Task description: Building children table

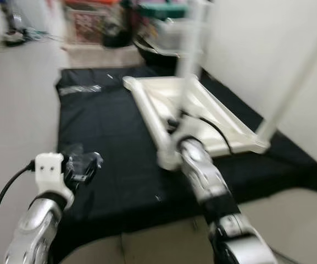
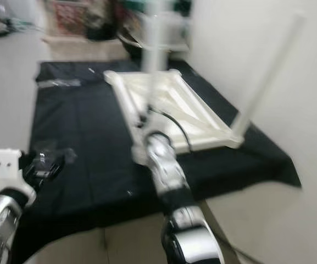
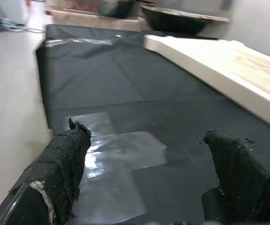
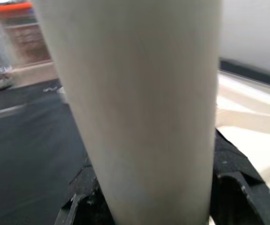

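Left wrist view first, nearest to you: your left gripper (image 3: 144,178) hangs low over the black mat (image 3: 139,93), fingers (image 3: 64,164) spread wide with nothing between them. Under the gap lies a clear plastic sheet (image 3: 120,154), flat on the mat — the head views blur that into a faint shine. From the left eye you see the same gripper (image 1: 84,168) near the mat's front left, well apart from the table.

Right wrist view gives you what the head camera can't: a thick white leg (image 4: 139,108) sits right between the right fingers (image 4: 233,164), pads dark on both sides of it, so you're clamped on that leg. From the head, your right gripper (image 1: 181,122) reaches over the upturned table (image 1: 202,113), which lies top-down on the mat beside the wall (image 1: 268,49).

Further out, one leg (image 1: 298,77) stands up from the table's near right corner, leaning toward the wall. Beyond the mat, blurred boxes and clutter (image 1: 92,22) sit on the pale floor (image 1: 15,99); you can't tell what they are.
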Motion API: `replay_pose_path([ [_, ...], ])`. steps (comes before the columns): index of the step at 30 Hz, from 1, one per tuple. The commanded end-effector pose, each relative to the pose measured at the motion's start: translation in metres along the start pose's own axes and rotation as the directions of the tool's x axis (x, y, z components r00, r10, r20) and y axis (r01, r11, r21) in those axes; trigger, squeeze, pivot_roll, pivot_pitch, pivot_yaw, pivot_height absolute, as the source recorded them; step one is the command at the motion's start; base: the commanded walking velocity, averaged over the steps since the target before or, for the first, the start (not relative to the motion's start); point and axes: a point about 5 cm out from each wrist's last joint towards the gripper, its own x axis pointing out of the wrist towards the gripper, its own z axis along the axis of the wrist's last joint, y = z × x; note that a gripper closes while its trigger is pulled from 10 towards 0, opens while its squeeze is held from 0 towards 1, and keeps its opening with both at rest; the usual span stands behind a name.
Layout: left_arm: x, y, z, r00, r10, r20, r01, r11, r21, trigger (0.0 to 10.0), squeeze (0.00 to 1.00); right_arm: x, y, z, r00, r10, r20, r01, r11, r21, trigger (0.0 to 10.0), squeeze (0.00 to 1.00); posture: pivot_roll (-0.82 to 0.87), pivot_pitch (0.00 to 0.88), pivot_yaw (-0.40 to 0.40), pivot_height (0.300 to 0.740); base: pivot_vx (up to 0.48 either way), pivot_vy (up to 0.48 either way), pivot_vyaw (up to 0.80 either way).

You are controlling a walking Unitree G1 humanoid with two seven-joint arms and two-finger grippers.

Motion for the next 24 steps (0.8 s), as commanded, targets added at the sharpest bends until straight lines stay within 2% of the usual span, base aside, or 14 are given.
replay_pose_path([
  [1,0.002,-0.004,0.002,1.000,-0.025,0.005,0.025,1.000,0.001,10.0,0.00,-0.011,-0.007,-0.025,0.995,-0.023,-0.097,0.011,0.993,-0.121,10.0,0.00,0.12,0.000,-0.097,0.740,0.000,0.000,0.00],
  [6,0.003,-0.004,0.002,1.000,-0.028,0.004,0.028,1.000,0.000,10.0,0.00,-0.013,0.017,-0.020,0.979,0.187,-0.083,-0.188,0.982,-0.004,10.0,0.00,0.12,0.000,-0.099,0.740,0.000,0.000,0.00],
  [7,0.003,-0.004,0.002,1.000,-0.028,0.004,0.028,1.000,0.001,10.0,0.00,-0.013,0.026,-0.011,0.962,0.270,-0.022,-0.269,0.961,0.059,10.0,1.00,0.13,0.000,-0.101,0.740,0.000,0.000,0.00],
  [9,0.003,-0.003,0.002,1.000,-0.027,0.004,0.027,1.000,0.002,10.0,0.00,-0.012,0.036,0.002,0.930,0.365,0.044,-0.368,0.924,0.105,10.0,1.00,0.13,0.000,-0.104,0.740,0.000,0.000,0.00],
  [10,0.003,-0.003,0.002,1.000,-0.026,0.004,0.026,1.000,0.002,10.0,0.00,-0.011,0.045,0.013,0.897,0.434,0.083,-0.441,0.889,0.122,10.0,0.50,0.13,0.000,-0.104,0.740,0.000,0.000,0.00],
  [11,0.003,-0.003,0.002,1.000,-0.026,0.004,0.026,1.000,0.002,10.0,0.00,-0.011,0.045,0.013,0.897,0.434,0.083,-0.441,0.889,0.122,10.0,0.50,0.13,0.000,-0.104,0.740,0.000,0.000,0.00],
  [12,0.003,-0.002,0.002,1.000,-0.024,0.004,0.024,1.000,0.002,10.0,0.00,-0.006,0.052,0.027,0.840,0.527,0.132,-0.539,0.838,0.087,10.0,0.00,0.13,0.000,-0.104,0.740,0.000,0.000,0.00],
  [13,0.003,-0.001,0.002,1.000,-0.022,0.005,0.022,1.000,0.001,10.0,0.00,-0.004,0.056,0.035,0.805,0.574,0.149,-0.586,0.808,0.052,10.0,0.00,0.13,0.000,-0.104,0.740,0.000,0.000,0.00],
  [16,0.003,-0.001,0.002,1.000,-0.022,0.006,0.022,1.000,0.001,10.0,0.00,-0.003,0.057,0.039,0.788,0.596,0.156,-0.607,0.794,0.029,10.0,0.00,0.13,0.000,-0.104,0.740,0.000,0.000,0.00],
  [17,0.003,-0.001,0.003,1.000,-0.021,0.007,0.021,1.000,0.000,10.0,0.00,-0.004,0.059,0.043,0.716,0.678,0.163,-0.690,0.723,0.025,10.0,0.00,0.14,0.000,-0.113,0.740,0.000,0.000,0.00],
  [18,0.003,-0.001,0.003,1.000,-0.021,0.007,0.021,1.000,0.000,10.0,0.00,-0.004,0.059,0.043,0.716,0.678,0.163,-0.690,0.723,0.025,10.0,0.00,0.14,0.000,-0.113,0.740,0.000,0.000,0.00],
  [20,0.004,-0.003,0.002,1.000,-0.022,0.008,0.022,1.000,-0.002,10.0,0.00,-0.010,0.067,0.041,0.504,0.848,0.163,-0.863,0.489,0.122,10.0,0.00,0.15,0.000,-0.119,0.740,0.000,0.000,0.00],
  [22,0.004,-0.003,0.002,1.000,-0.022,0.008,0.022,1.000,-0.002,10.0,0.00,-0.010,0.067,0.041,0.504,0.848,0.163,-0.863,0.489,0.122,10.0,0.00,0.15,0.000,-0.119,0.740,0.000,0.000,0.00],
  [24,0.004,-0.003,0.002,1.000,-0.021,0.011,0.021,1.000,-0.005,10.0,0.00,-0.029,0.074,0.042,0.266,0.943,0.201,-0.961,0.242,0.136,10.0,0.00,0.16,0.000,-0.132,0.740,0.000,0.000,0.00],
])
